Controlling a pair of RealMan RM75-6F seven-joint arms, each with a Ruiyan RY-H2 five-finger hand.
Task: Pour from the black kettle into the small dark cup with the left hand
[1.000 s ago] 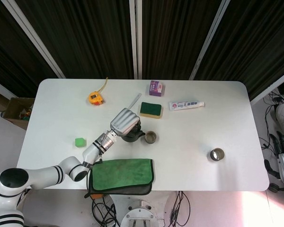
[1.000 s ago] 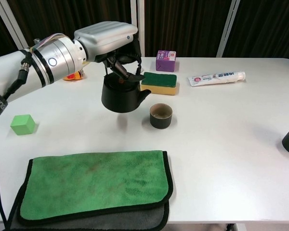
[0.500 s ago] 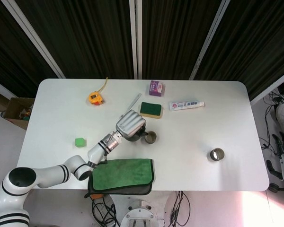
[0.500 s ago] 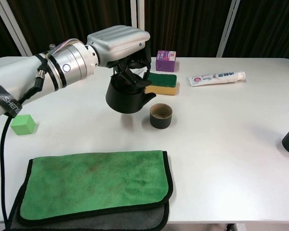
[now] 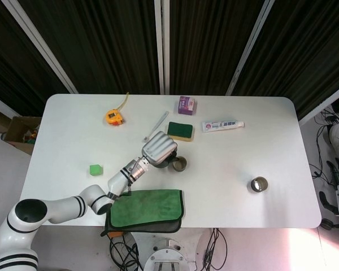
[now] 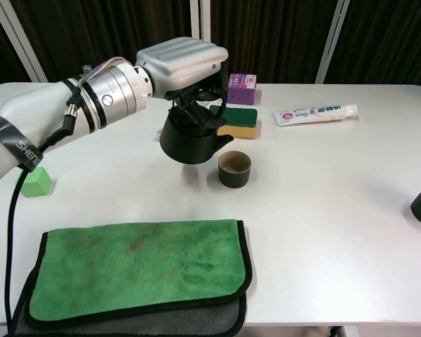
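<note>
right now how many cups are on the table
2. One small dark cup stands near the middle, just right of the black kettle held by the left hand. A second cup sits near the table's right edge. None appears hidden.

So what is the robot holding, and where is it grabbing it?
The left hand holds the black kettle from above, by its top handle, lifted beside the small dark cup. The right hand holds nothing.

Matt black kettle (image 6: 187, 140), fuzzy cloth (image 6: 137, 269)

White left arm (image 6: 28, 119) with black joint bands and silver wrist, ending in a ribbed silver-grey hand (image 6: 186, 60).
</note>
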